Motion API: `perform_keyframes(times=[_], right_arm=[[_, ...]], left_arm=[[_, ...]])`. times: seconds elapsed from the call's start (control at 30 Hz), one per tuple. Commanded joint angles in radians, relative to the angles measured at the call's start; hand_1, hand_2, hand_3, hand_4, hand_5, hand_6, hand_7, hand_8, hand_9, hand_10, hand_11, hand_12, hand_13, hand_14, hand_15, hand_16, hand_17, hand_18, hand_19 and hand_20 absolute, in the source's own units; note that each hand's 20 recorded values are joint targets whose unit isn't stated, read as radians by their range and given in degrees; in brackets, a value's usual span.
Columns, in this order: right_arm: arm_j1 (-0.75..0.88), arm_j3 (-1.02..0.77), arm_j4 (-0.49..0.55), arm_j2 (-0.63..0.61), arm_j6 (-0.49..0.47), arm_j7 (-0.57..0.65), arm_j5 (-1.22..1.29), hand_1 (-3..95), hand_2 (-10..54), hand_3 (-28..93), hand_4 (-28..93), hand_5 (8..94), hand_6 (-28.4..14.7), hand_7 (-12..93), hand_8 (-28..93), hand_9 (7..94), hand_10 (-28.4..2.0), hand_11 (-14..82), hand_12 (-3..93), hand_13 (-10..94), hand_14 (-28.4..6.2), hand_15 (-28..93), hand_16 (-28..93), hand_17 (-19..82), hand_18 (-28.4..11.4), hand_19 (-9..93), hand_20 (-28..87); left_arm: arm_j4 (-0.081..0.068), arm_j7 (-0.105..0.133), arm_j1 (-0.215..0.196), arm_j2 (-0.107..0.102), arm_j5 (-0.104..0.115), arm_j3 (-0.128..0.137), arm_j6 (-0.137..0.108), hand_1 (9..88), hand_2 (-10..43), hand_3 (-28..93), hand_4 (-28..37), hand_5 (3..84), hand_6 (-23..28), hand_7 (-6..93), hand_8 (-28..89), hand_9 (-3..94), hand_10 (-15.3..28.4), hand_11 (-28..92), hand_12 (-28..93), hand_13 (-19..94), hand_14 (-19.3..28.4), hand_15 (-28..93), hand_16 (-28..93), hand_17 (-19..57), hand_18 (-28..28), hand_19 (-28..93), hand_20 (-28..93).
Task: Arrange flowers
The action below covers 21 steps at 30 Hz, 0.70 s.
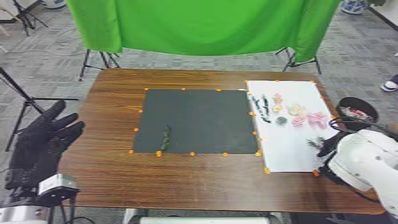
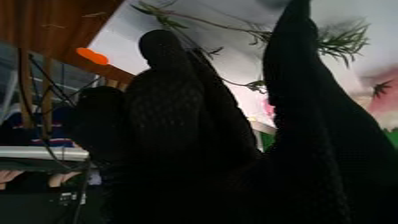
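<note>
The right robot hand (image 1: 328, 146) is partly open, near a leafy sprig (image 1: 315, 143) and beyond it pink flowers (image 1: 317, 119); the left robot hand (image 1: 39, 137) is open.

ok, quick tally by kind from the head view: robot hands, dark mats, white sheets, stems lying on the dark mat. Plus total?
Robot hands: 2 (left hand, right hand)
Dark mat: 1
White sheet: 1
Green stem on dark mat: 1
Total: 5
</note>
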State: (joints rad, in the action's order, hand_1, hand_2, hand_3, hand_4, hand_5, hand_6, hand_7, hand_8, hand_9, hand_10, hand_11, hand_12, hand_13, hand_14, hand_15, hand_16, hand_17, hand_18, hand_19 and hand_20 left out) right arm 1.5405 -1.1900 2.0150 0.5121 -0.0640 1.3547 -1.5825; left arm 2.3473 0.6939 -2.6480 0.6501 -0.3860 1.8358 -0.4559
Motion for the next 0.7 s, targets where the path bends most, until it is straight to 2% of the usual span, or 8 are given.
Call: perform_keyframes(times=[0.03,0.1,0.3,0.37,0.4,0.43,0.5,0.7], right_arm=[[-0.007,0.082,0.015,-0.016,0.115,-0.069,-0.076,59.9,-7.2,62,-20,78.6,-13.0,13,15,85.2,-18.4,32.4,18.1,87,-10.3,63,11,69,-10.9,93,12],[-0.008,0.083,0.024,-0.014,0.116,-0.072,-0.091,62.0,-6.8,62,-20,80.3,-11.5,15,16,86.9,-17.3,32.0,19.4,88,-9.5,62,11,70,-10.1,93,12],[-0.022,0.120,0.025,-0.030,0.172,-0.075,-0.153,63.6,-7.1,65,-23,82.7,-9.7,17,19,90.0,-15.2,32.1,20.6,91,-7.2,58,12,71,-8.2,93,8],[-0.011,0.116,0.032,-0.038,0.200,-0.074,-0.168,63.5,-7.2,66,-23,83.6,-9.8,16,19,91.1,-15.2,32.8,19.3,92,-6.9,57,13,72,-7.9,93,8],[-0.008,0.117,0.034,-0.041,0.214,-0.072,-0.187,63.6,-7.3,66,-23,83.9,-9.9,16,19,91.4,-15.3,32.8,19.0,92,-6.9,57,13,72,-7.9,93,8],[-0.012,0.122,0.036,-0.046,0.228,-0.071,-0.199,63.8,-7.5,67,-24,85.0,-10.2,15,20,92.3,-15.4,32.8,18.3,93,-6.6,56,14,73,-7.9,93,9],[-0.006,0.103,0.045,-0.046,0.232,-0.072,-0.209,63.9,-7.6,68,-25,85.9,-10.3,15,21,93.3,-15.3,32.7,18.1,94,-6.0,57,14,74,-7.8,93,10],[-0.005,0.066,0.068,-0.053,0.267,-0.078,-0.240,63.7,-8.9,71,-27,87.7,-10.3,14,22,93.7,-13.8,36.3,17.1,94,-4.2,61,12,76,-6.8,93,13]], left_arm=[[-0.005,-0.029,0.014,0.020,-0.017,-0.008,0.020,29.6,5.8,65,-20.8,35.3,8.6,9.9,-8,31.1,19.2,27,11,20,26.3,53,-11,-8.1,25.7,48,2],[-0.005,-0.042,0.018,0.034,-0.028,-0.008,0.025,29.6,5.8,65,-20.7,35.3,8.6,9.9,-8,31.1,19.2,27,11,20,26.3,53,-11,-8.1,25.7,48,2],[-0.005,-0.037,0.013,0.032,-0.025,-0.009,0.025,29.5,5.8,65,-20.7,35.3,8.6,9.9,-8,31.1,19.2,26,11,20,26.3,53,-11,-8.1,25.7,48,2],[-0.007,-0.056,0.023,0.043,-0.039,-0.007,0.032,29.6,5.8,65,-20.7,35.3,8.6,9.9,-8,31.1,19.3,26,11,20,26.3,53,-11,-8.1,25.6,48,2],[-0.006,-0.040,0.014,0.028,-0.025,-0.006,0.026,29.6,5.8,65,-20.7,35.3,8.6,9.8,-8,31.1,19.2,26,11,20,26.3,53,-11,-8.1,25.6,48,2],[-0.006,-0.035,0.011,0.028,-0.022,-0.005,0.024,29.6,5.8,65,-20.7,35.3,8.6,9.8,-8,31.1,19.2,26,11,20,26.3,53,-11,-8.1,25.6,48,2],[-0.005,-0.044,0.009,0.040,-0.031,0.000,0.027,29.6,5.8,65,-20.7,35.3,8.6,9.8,-8,31.1,19.1,26,11,19,26.3,53,-11,-8.1,25.6,48,2],[-0.001,-0.043,-0.001,0.043,-0.032,0.007,0.025,29.6,5.8,65,-20.6,35.3,8.6,9.8,-8,31.0,19.2,26,11,19,26.2,53,-11,-8.1,25.6,48,2]])
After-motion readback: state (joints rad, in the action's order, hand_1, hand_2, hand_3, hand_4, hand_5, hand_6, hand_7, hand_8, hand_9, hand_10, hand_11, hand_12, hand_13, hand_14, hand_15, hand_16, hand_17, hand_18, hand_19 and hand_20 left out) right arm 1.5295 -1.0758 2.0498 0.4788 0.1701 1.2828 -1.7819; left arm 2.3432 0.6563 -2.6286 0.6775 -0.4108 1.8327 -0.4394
